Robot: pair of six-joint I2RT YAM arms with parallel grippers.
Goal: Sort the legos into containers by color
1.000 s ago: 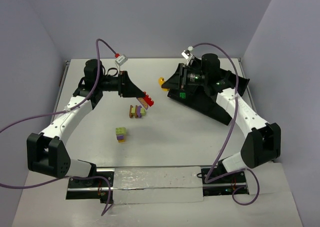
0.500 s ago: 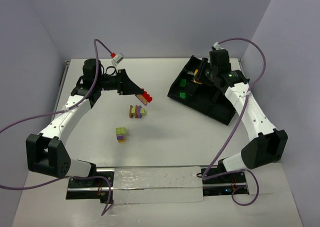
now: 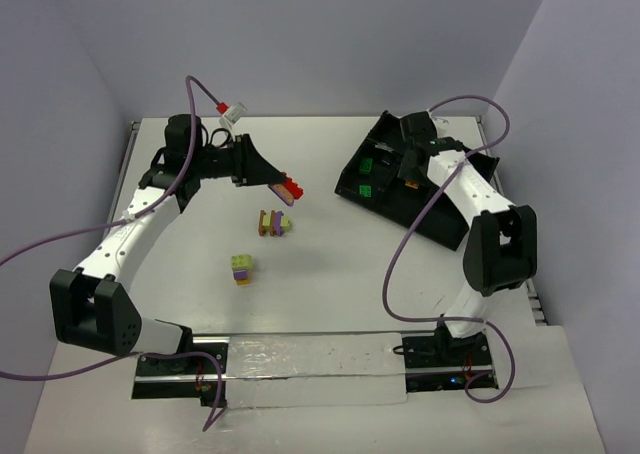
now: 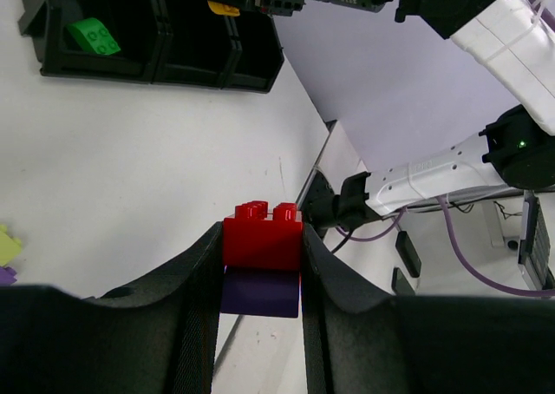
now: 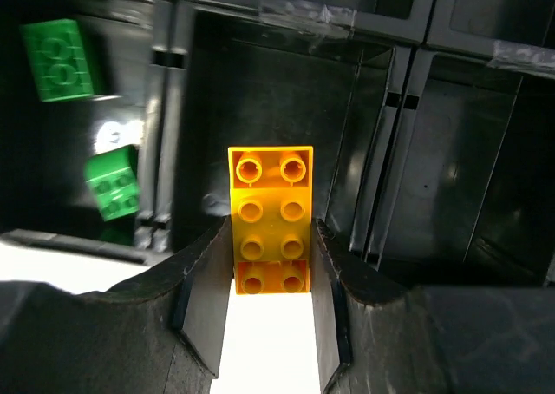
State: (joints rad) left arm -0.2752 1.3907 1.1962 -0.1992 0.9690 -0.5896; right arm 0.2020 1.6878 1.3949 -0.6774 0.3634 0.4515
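Note:
My left gripper (image 3: 287, 187) hangs above the table, shut on a red lego (image 4: 261, 236) stacked on a purple one (image 4: 259, 292). Over the black tray (image 3: 441, 225), my right gripper (image 3: 409, 179) is shut on an orange lego (image 5: 270, 216), studs facing the camera, above a middle compartment (image 5: 260, 90). Two green legos (image 5: 59, 60) (image 5: 113, 184) lie in the compartment to its left. On the table sit a purple, orange and yellow-green cluster (image 3: 272, 222) and a yellow-green, purple and orange stack (image 3: 241, 268).
The tray (image 4: 251, 64) lies tilted at the back right, near the right wall. Purple cables loop from both arms. A metal rail with a plastic sheet (image 3: 310, 369) runs along the near edge between the arm bases.
My right arm swung over the tray from its left corner towards the back, then settled above a middle compartment, still holding the orange lego. The left gripper shifted slightly back with the red lego.

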